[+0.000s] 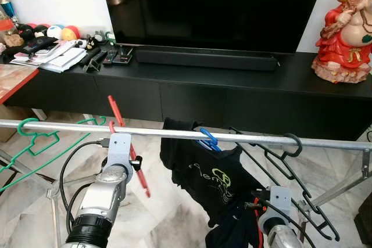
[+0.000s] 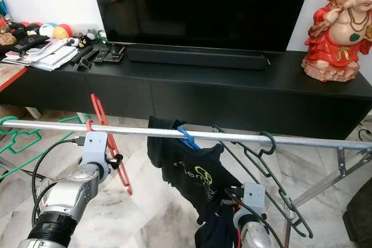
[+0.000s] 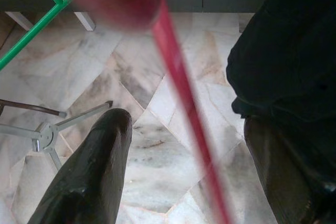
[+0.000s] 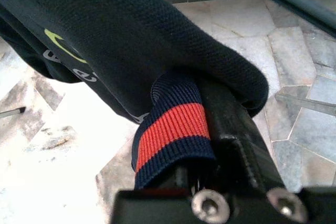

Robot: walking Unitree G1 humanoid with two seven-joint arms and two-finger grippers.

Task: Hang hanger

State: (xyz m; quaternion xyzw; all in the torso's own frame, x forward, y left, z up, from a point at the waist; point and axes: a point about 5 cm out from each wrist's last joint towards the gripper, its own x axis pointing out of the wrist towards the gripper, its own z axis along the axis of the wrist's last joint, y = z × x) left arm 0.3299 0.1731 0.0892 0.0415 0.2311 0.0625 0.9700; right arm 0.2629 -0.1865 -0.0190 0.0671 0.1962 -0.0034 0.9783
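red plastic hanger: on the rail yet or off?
On: the red plastic hanger has its hook over the silver metal rail, tilted beside the left gripper.

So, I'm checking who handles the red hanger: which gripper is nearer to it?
Left. The left gripper is right at the red hanger under the rail; the right gripper is off beside it, holding dark clothing.

1. I see bare rail (image 1: 64, 126) between the green hanger (image 1: 35, 135) hooked on at the far left and the red hanger (image 1: 125, 143) tilted against the bar; my left gripper (image 1: 135, 164) sits just below it.
2. The rail's middle is blocked by the dark shirt (image 1: 212, 175) on its blue hanger (image 1: 207, 139).
3. Right of that, black hangers (image 1: 293, 172) crowd the bar.
4. Behind the rail, the black TV console (image 1: 232, 94) closes off the far side.
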